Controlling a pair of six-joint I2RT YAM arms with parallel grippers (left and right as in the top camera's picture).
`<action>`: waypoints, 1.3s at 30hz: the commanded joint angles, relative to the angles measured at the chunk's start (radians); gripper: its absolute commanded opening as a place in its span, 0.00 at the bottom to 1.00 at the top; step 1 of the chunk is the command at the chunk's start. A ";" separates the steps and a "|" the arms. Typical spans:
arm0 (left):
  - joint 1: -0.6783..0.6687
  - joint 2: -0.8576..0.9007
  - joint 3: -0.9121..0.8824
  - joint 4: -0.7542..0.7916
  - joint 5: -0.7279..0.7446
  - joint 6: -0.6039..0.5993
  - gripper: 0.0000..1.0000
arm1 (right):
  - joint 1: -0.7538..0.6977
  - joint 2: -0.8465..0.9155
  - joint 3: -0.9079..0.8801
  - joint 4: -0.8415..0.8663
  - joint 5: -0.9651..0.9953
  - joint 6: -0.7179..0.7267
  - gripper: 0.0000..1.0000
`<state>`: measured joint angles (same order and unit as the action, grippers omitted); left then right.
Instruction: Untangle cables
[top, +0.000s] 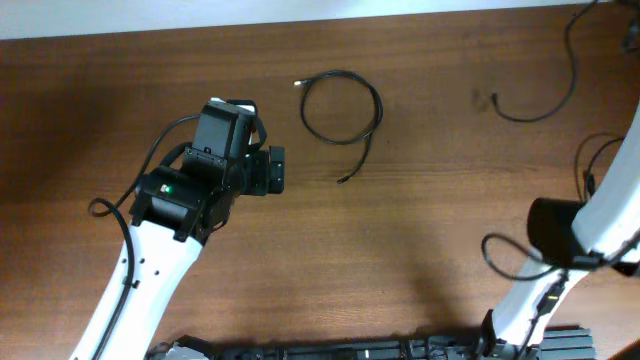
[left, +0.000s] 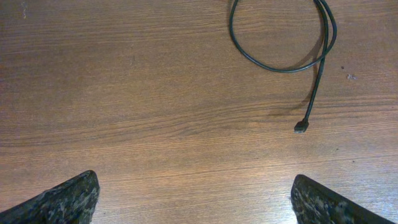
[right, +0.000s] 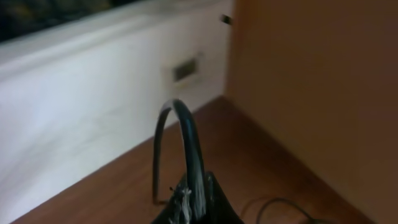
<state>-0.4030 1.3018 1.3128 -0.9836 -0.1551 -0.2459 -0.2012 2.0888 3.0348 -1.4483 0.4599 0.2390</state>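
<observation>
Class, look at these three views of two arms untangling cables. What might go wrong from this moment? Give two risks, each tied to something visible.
1. The left gripper hangs wide open, short of the looped cable. That thin cord lies flat, so closing on it may miss or scrape the table.
2. The right gripper is shut on a second cable that arches up close to the table's edge. Pulling may drag it off.
</observation>
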 joint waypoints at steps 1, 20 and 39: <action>-0.002 0.002 0.005 0.002 -0.010 0.001 0.99 | -0.085 0.080 -0.065 0.074 0.023 0.058 0.04; -0.002 0.002 0.005 0.002 -0.010 0.001 0.99 | -0.244 0.515 -0.637 0.470 -0.119 0.056 0.86; -0.002 0.002 0.005 0.002 -0.010 0.001 0.99 | -0.086 0.062 -0.565 0.256 -0.612 -0.311 0.99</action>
<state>-0.4030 1.3018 1.3128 -0.9829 -0.1551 -0.2459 -0.3355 2.2089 2.4561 -1.1694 -0.1143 -0.0357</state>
